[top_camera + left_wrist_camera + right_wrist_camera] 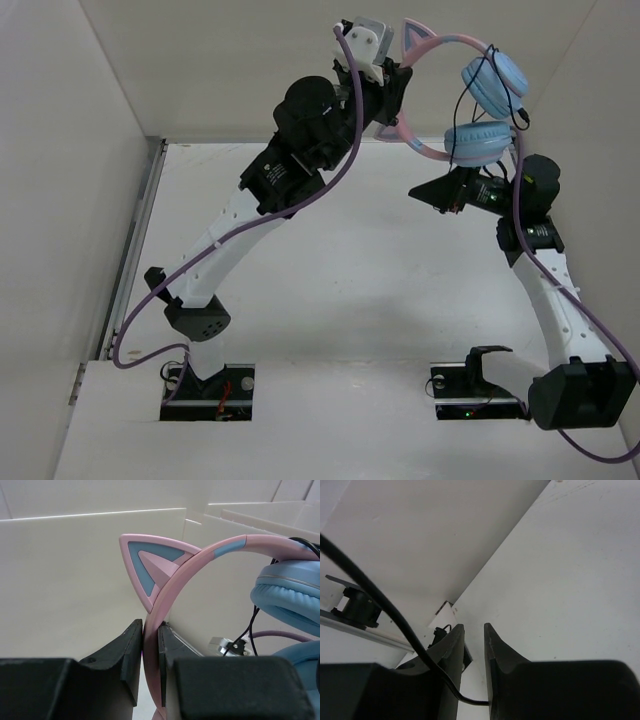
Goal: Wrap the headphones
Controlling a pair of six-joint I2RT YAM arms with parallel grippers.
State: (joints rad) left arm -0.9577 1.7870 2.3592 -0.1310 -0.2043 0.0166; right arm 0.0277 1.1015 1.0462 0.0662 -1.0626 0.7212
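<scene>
The left gripper (151,630) was clamped tight on the pink headband (210,552) of the cat-eared headphones with light blue round cups (497,80), high above the white table's (350,300) far side. The right gripper (473,630), also above the table, had its jaws slightly parted (the thin black cable (395,615) ran loosely through the gap).

The headphones (495,85) have a pink headband (200,555) with a light blue patch, and the cat ear (150,565) is pink with a blue inset. The ear cups (285,595) are light blue and the cable (385,605) black. The left claw (150,630) and right claw (473,627) are black, the table (350,290) white.
</scene>
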